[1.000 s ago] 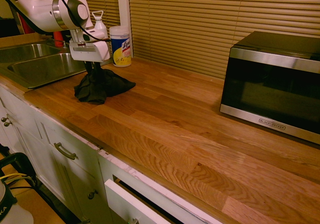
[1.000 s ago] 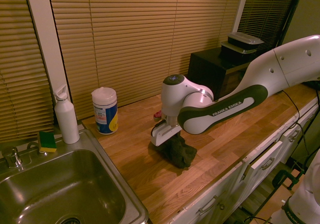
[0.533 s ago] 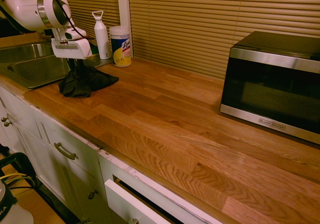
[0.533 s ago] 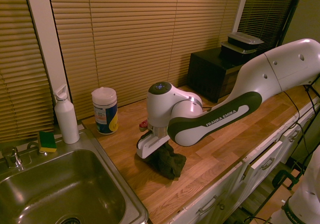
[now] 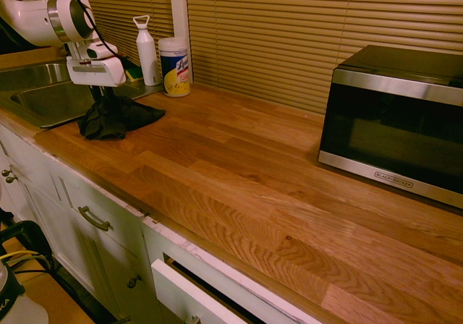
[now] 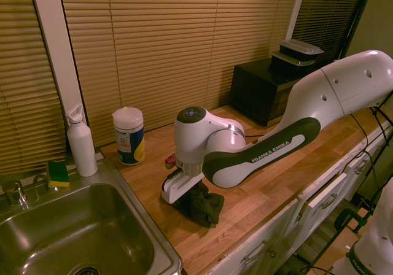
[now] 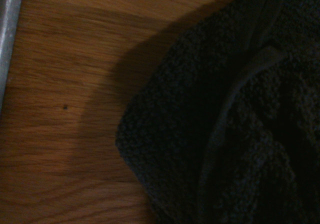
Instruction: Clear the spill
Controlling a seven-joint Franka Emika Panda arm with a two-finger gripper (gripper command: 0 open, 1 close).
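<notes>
My gripper [image 5: 100,92] points straight down at the counter's left end, close to the sink, shut on the bunched top of a dark grey-black cloth [image 5: 116,118]. The cloth [image 6: 199,206] spreads out on the wooden counter [image 5: 253,172] under the hand. From the wrist, the cloth [image 7: 240,124] fills most of the picture beside bare wood. No drops of the spill show in any view. Only one tiny dark speck [image 7: 65,106] marks the wood near the cloth's edge.
The steel sink [image 5: 43,96] lies just beyond the cloth, its rim [image 7: 10,34] showing in the wrist view. A wipes canister [image 5: 174,66], a white bottle [image 5: 148,40] and a sponge [image 6: 58,173] stand by the blinds. A small red thing [image 6: 170,160] is fixed to the hand. A microwave [image 5: 394,121] sits at the far end.
The gripper has dragged the cloth along the counter toward the sink, slowing over the last half second. Its grip on the cloth has stayed the same.
</notes>
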